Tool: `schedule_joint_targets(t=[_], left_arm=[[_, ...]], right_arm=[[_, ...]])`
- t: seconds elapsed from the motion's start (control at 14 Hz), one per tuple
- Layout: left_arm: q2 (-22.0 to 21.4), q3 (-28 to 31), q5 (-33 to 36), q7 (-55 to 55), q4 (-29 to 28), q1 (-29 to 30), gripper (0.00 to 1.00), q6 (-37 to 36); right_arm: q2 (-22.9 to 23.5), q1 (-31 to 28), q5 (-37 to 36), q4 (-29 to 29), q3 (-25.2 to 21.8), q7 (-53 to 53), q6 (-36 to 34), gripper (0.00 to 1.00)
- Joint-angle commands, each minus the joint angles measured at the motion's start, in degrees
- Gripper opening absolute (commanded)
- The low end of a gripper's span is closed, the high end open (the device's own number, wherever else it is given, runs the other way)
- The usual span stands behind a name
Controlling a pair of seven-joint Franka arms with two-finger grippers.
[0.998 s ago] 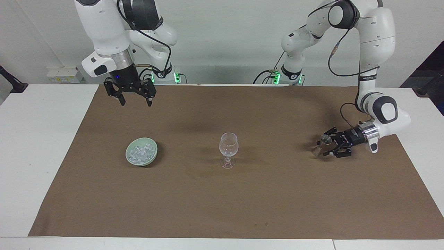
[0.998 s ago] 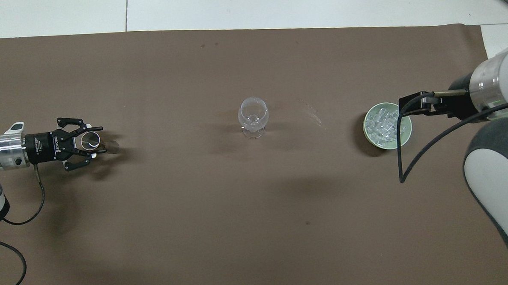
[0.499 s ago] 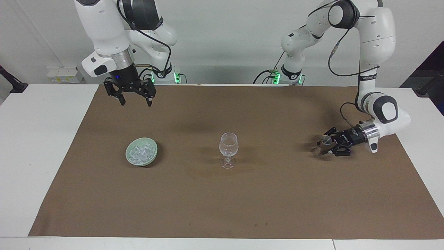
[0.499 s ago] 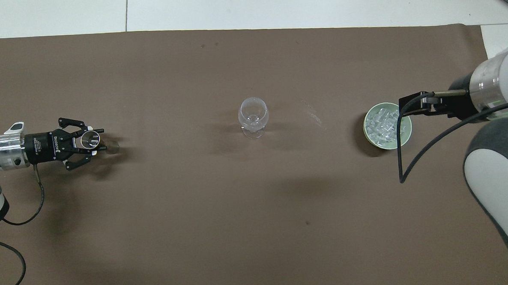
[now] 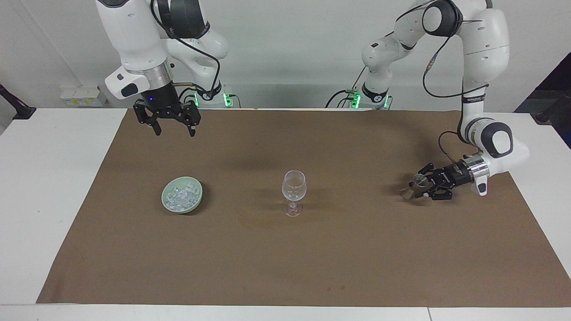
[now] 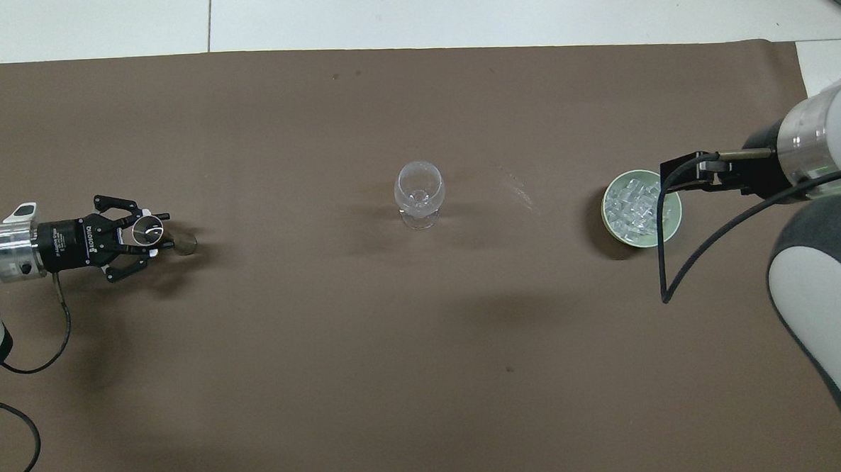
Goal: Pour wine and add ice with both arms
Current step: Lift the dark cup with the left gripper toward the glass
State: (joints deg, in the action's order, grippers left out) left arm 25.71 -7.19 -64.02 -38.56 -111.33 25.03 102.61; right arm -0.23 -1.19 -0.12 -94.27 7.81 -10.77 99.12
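Observation:
A small clear cup point(image 5: 416, 184) point(image 6: 152, 232) stands on the brown mat at the left arm's end. My left gripper point(image 5: 419, 186) point(image 6: 156, 235) reaches in level and is closing on it near the rim. I cannot make out any wine in it. A clear stemmed wine glass point(image 5: 294, 187) point(image 6: 418, 190) stands upright mid-mat. The ice point(image 5: 180, 194) point(image 6: 636, 205), several small clear cubes, fills a pale green bowl point(image 5: 196, 203) point(image 6: 665, 232) toward the right arm's end. My right gripper point(image 5: 171, 129) point(image 6: 687, 171) hangs open high above the mat, empty, and the arm waits.
The brown mat point(image 5: 285, 267) covers most of the white table point(image 5: 53, 187). Black cables hang from both wrists, one looping over the mat by the left arm point(image 6: 42, 352).
My left gripper's fingers have closed in around the small clear cup. The right arm, wine glass and bowl have not moved.

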Motion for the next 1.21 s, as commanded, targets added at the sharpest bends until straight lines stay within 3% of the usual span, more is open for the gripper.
schedule_joint_targets(t=[0.0,0.14,0.21,0.86,1.14], left_arm=[[-1.81,0.51,-1.11,0.85,-2.05,0.11,0.20,-0.66],[-1.81,0.51,-1.11,0.94,-2.05,0.11,0.02,-0.66],[-1.81,0.51,-1.11,0.86,-2.05,0.11,0.00,-0.75],[-1.98,0.51,-1.19,-0.02,-1.00,0.72,0.00,-2.94],[-6.72,0.42,-0.41,-8.17,0.58,-2.08,0.00,-1.28]], right_arm=[[-0.39,-1.19,1.35,-0.03,0.46,1.28,-0.24,1.00],[-0.39,-1.19,1.35,0.05,0.46,1.28,-0.24,1.00],[-0.39,-1.19,1.35,-0.03,0.46,1.28,-0.24,1.00],[-0.39,-1.19,1.35,-0.03,0.46,1.28,-0.24,1.00],[-0.39,-1.19,1.35,-0.03,0.46,1.28,-0.24,1.00]])
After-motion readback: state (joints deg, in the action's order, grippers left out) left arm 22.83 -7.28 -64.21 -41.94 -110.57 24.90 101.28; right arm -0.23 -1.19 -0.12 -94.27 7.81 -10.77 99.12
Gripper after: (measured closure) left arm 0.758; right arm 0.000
